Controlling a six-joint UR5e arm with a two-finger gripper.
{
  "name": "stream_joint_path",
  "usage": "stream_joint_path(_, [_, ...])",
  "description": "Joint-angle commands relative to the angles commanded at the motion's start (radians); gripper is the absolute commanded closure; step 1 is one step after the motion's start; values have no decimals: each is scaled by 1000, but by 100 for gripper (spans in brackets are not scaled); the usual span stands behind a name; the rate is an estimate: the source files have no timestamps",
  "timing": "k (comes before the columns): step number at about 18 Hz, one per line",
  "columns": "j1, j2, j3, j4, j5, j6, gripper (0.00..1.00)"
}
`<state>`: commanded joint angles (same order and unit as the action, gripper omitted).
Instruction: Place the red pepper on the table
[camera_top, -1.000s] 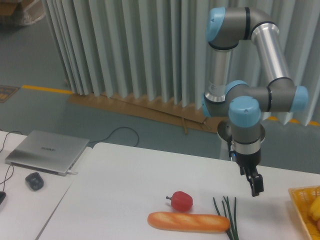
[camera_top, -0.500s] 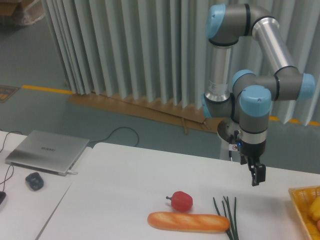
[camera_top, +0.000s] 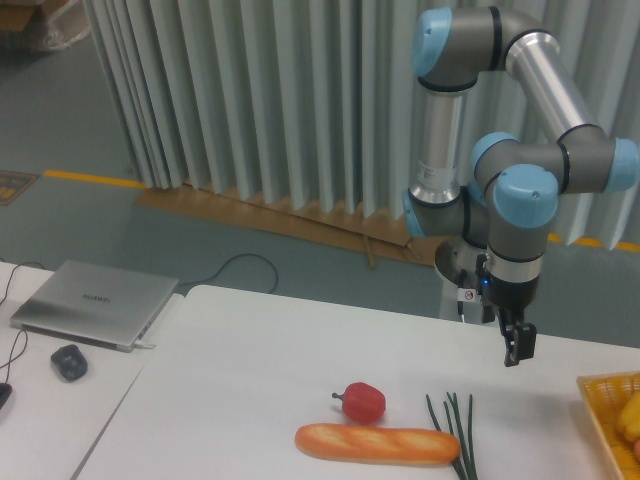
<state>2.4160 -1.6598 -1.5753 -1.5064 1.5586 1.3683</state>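
Across the white table (camera_top: 250, 360), we see the arm (camera_top: 540, 90) bent above the far right edge, its gripper (camera_top: 516, 345) hanging in the air with nothing in it; whether the fingers are parted we cannot tell from this angle. Left of the table we note a smaller desk (camera_top: 40, 400) carrying a grey laptop (camera_top: 95, 303) and a mouse (camera_top: 69, 362). Near the front edge we find a baguette (camera_top: 377, 444) lying flat, green stalks (camera_top: 458, 435) at its right end. Smallest, the red pepper (camera_top: 362, 401) rests on the table just behind the baguette, well apart from the gripper. At the right edge we glimpse a yellow basket (camera_top: 600, 420).
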Motion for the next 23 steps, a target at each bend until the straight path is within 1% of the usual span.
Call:
stream_joint_path(2, [-3,2,6,-6,6,-3,0])
stream_joint_path(3, [-3,9,-2,-8,3,0,0])
stream_joint_path(4, [-3,15,-2,-23,5,2,0])
stream_joint_path(6, [1,21,3,-78,9,5,0])
stream_joint_path(7, [2,20,0,-84,14,3,0])
stream_joint_path(10, [-5,21,-9,-81,18,-2,0])
stream_joint_path(11, [-15,31,-14,-83,20,-2,0])
stream_joint_path(12, [-27,52,-18,-86,20,5,0])
stream_joint_path(14, [-69,71,-44,-78,18,17,0])
stream_joint_path(15, [-95,84,-45,-74,20,9,0])
stream_joint_path(17, [-109,87,-35,-74,21,8,0])
stream_joint_path(23, [-110,83,-14,-77,20,9,0])
